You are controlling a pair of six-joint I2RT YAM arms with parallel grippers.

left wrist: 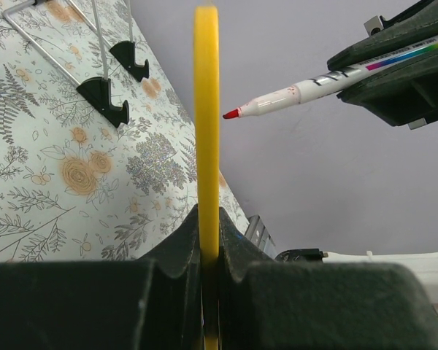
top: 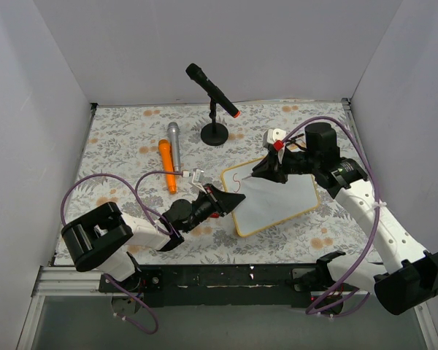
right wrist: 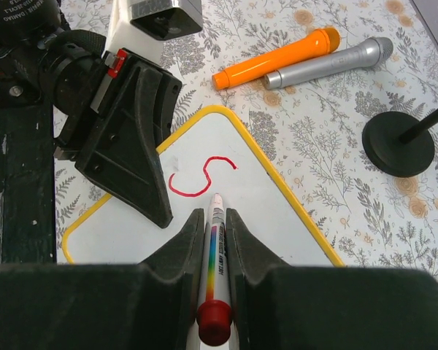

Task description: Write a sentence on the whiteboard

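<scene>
Right gripper fingers clamped on a marker, its red tip just ahead of them and slightly off the whiteboard, near a lone red S; left gripper fingers pinch the board's yellow rim; the writing looks barely started, and the next move likely calls for lowering the tip beside the S.

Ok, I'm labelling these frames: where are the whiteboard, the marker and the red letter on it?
whiteboard (right wrist: 266, 208), right wrist view, bare white surface.
marker (right wrist: 213, 255), right wrist view, rainbow-striped barrel.
red letter (right wrist: 206, 175), right wrist view, middle of its stroke.
</scene>
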